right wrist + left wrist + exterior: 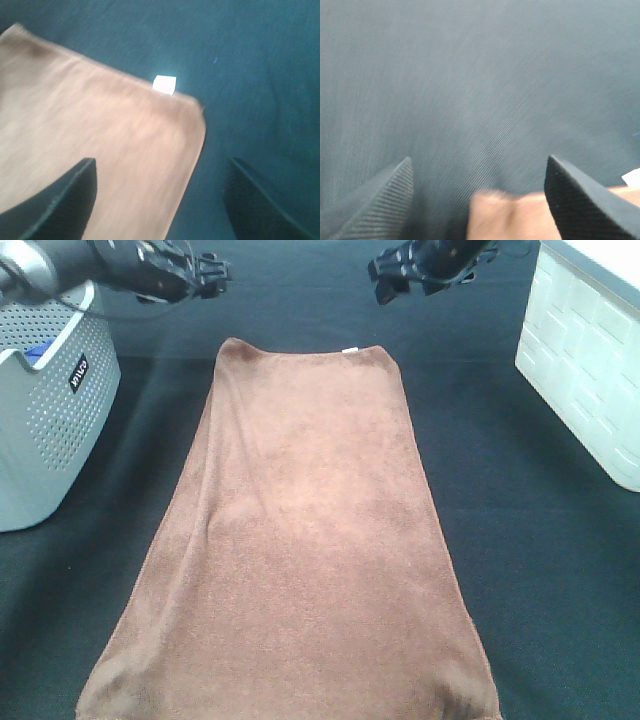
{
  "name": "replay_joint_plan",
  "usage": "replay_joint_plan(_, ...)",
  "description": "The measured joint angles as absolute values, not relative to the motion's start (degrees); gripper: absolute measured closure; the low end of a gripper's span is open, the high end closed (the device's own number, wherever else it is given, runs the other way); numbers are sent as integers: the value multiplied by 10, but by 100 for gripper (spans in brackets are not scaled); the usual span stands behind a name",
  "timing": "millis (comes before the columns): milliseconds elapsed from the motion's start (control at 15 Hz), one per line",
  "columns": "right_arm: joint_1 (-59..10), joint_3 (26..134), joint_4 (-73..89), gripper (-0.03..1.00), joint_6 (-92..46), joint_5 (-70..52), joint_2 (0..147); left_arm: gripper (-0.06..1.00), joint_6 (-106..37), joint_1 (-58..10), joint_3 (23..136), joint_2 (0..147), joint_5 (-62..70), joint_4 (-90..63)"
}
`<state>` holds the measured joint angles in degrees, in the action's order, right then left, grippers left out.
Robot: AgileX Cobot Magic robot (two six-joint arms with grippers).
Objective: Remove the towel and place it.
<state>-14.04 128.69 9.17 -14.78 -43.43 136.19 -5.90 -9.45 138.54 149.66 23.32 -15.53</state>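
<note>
The brown towel (300, 540) lies spread flat on the dark table, long side running from the far middle to the near edge, its small white tag (350, 349) at the far short edge. My left gripper (205, 275) hovers open above the table just beyond the towel's far left corner (505, 215). My right gripper (385, 280) hangs open above the far right corner (192, 117), the tag (164, 84) showing between its fingers. Neither gripper holds anything.
A grey perforated basket (45, 410) stands at the left with something blue (35, 352) inside. A white quilted box (590, 350) stands at the back right. Dark cloth covers the table (540, 570) around the towel.
</note>
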Motion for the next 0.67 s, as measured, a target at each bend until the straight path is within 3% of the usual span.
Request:
replay_joint_plan(200, -131, 1287, 90, 28, -104, -517, 1306, 25, -42, -95, 1385, 1434, 390, -81)
replay_joint_plan(467, -64, 1289, 92, 28, -67, -610, 1241, 25, 13, -93, 1387, 1348, 548, 35)
replay_joint_plan(667, -50, 1289, 88, 28, -53, -684, 1213, 25, 86, -56, 1387, 1317, 656, 96)
